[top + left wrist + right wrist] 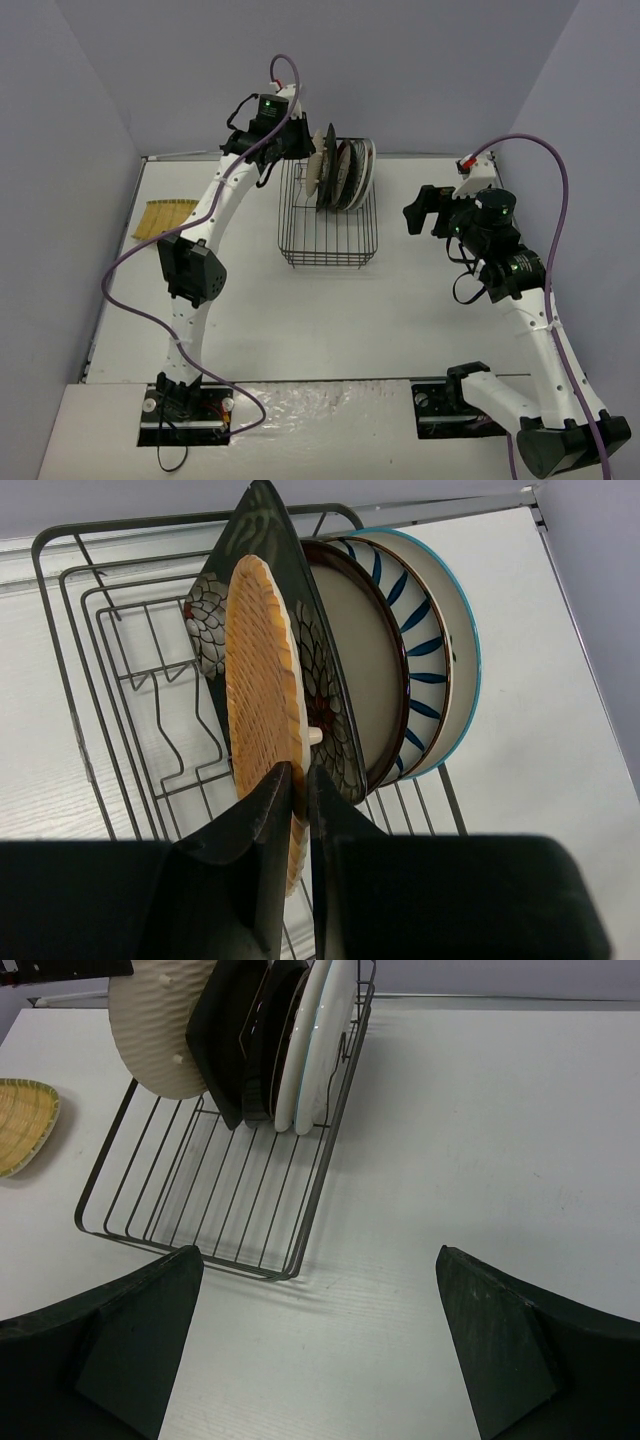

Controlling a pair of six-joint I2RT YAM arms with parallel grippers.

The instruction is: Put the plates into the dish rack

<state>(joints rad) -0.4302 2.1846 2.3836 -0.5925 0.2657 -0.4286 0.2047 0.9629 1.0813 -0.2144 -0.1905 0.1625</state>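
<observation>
The left hand point(300, 776) pinches the rim of the orange ribbed round plate point(262, 680), held on edge within the black wire dish rack point(180, 1252), just beside a dark square plate point(325, 670). Three round plates point(420, 630) stand behind. The right hand point(318, 1300) gapes wide, empty, over the white surface point(480, 1140).

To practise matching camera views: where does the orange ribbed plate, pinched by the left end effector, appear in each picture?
Top external: orange ribbed plate, upper centre, leftmost in the dish rack.
Left wrist: the plate, centre, seen obliquely, orange face showing.
Right wrist: the plate, top left, pale underside showing.
Shared landmark: the dark square plate, directly beside it in all three.
</observation>
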